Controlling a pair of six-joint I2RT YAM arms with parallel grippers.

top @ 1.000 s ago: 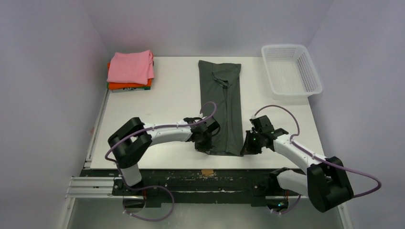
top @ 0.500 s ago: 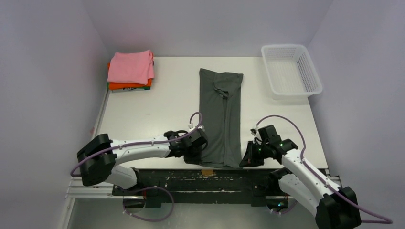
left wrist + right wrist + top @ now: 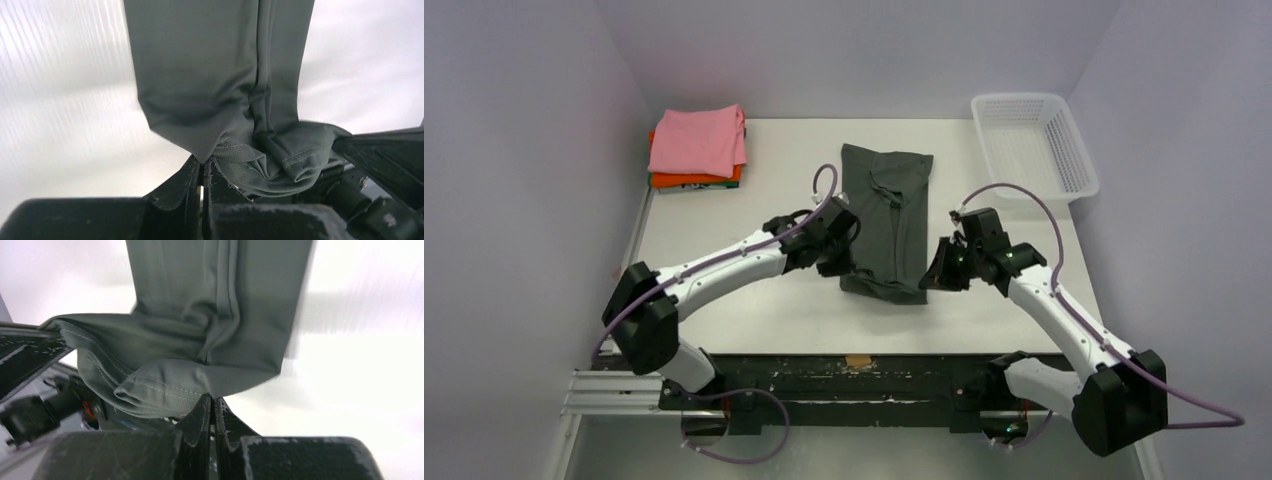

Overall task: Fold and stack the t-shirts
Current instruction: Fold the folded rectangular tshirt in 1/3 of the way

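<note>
Three t-shirts. One grey t-shirt (image 3: 889,200), long strip on bench (image 3: 724,215) centre, near hem raised; left fingers (image 3: 185,190), right fingers (image 3: 200,425) each clamped on hem corner. One pink t-shirt (image 3: 696,140) folded atop one orange t-shirt (image 3: 694,181), far-left.

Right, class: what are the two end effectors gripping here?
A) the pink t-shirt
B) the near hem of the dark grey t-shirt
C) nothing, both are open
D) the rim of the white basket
B: in the wrist views the left end effector and the right end effector are each shut, pinching a hem corner of the dark grey t-shirt.
</note>
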